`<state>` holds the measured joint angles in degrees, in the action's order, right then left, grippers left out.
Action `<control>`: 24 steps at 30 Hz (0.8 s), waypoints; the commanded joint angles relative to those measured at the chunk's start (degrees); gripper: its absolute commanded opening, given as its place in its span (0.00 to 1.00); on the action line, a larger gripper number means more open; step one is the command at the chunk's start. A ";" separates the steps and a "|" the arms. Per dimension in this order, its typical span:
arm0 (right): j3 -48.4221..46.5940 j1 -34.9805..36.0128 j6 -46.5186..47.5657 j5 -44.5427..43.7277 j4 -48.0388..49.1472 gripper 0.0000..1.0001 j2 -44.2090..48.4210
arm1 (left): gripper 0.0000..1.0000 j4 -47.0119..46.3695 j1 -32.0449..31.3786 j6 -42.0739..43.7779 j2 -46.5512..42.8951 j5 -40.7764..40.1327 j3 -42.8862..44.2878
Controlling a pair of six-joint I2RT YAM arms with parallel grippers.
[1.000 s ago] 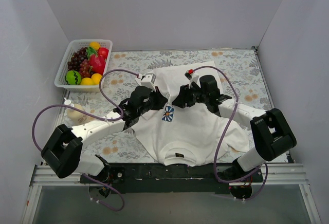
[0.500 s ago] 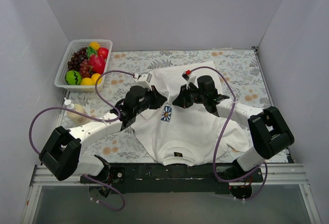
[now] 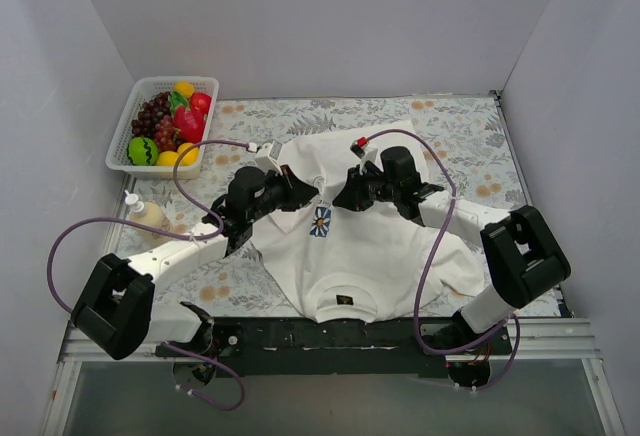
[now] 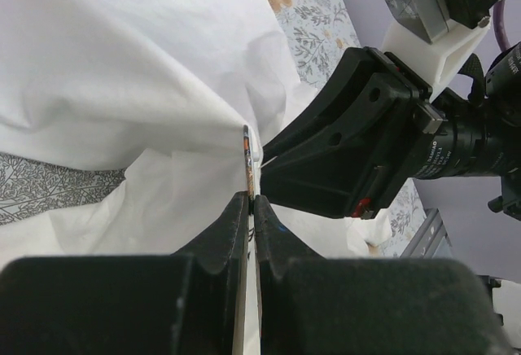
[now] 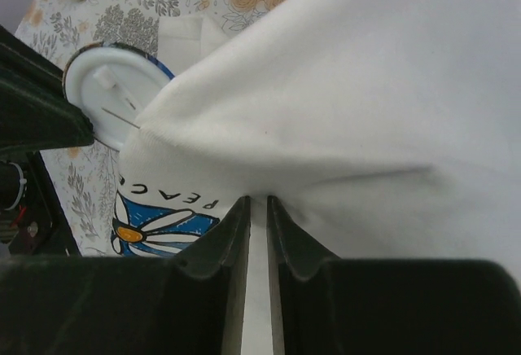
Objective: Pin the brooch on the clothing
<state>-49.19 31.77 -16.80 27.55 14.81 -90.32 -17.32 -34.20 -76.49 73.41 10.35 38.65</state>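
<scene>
The white T-shirt (image 3: 385,256) lies on the table, its blue-and-white flower print (image 3: 321,220) at the chest. My left gripper (image 3: 306,194) is shut on the brooch (image 4: 247,153), which shows edge-on just above the fingertips (image 4: 241,208) and against a raised fold of shirt (image 4: 122,70). In the right wrist view the brooch's white round back with its pin (image 5: 110,98) sits at the fold's edge. My right gripper (image 3: 341,200) is shut on a pinch of shirt cloth (image 5: 366,86) just above the print (image 5: 155,229). The two grippers face each other closely.
A white basket (image 3: 122,144) of toy fruit stands at the back left. A small cream bottle (image 3: 146,215) lies left of the left arm. A floral cloth (image 3: 470,131) covers the table. Grey walls close in the left, back and right.
Both grippers and the pinched part of the shirt have shifted a little left. The left arm's elbow swung further left. The left grip is unchanged; the right gripper has closed.
</scene>
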 commanded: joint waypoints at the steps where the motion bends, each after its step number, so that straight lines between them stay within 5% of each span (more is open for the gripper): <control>1: -2.67 0.31 4.74 -0.04 -1.01 0.29 5.41 | 0.00 -4.57 1.58 1.25 -3.97 4.94 0.02; 4: -2.67 0.13 6.86 -1.97 -2.06 0.57 9.80 | 0.00 -4.04 2.11 2.74 -4.24 7.40 0.28; 10: 0.67 -0.57 12.57 -2.86 2.41 0.82 18.25 | 0.00 -3.16 3.43 5.99 -3.97 12.93 1.25; 15: 0.32 -1.97 19.77 10.37 4.00 0.85 18.17 | 0.00 -2.46 4.75 9.50 -4.06 17.85 1.69; 24: -1.26 -5.66 17.41 32.38 12.97 0.89 13.51 | 0.00 -1.05 6.77 14.79 -5.99 26.64 1.60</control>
<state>-48.95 26.89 0.40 47.77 21.61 -75.57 -17.45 -28.27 -65.49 71.07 30.30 38.41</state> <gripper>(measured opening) 0.884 0.021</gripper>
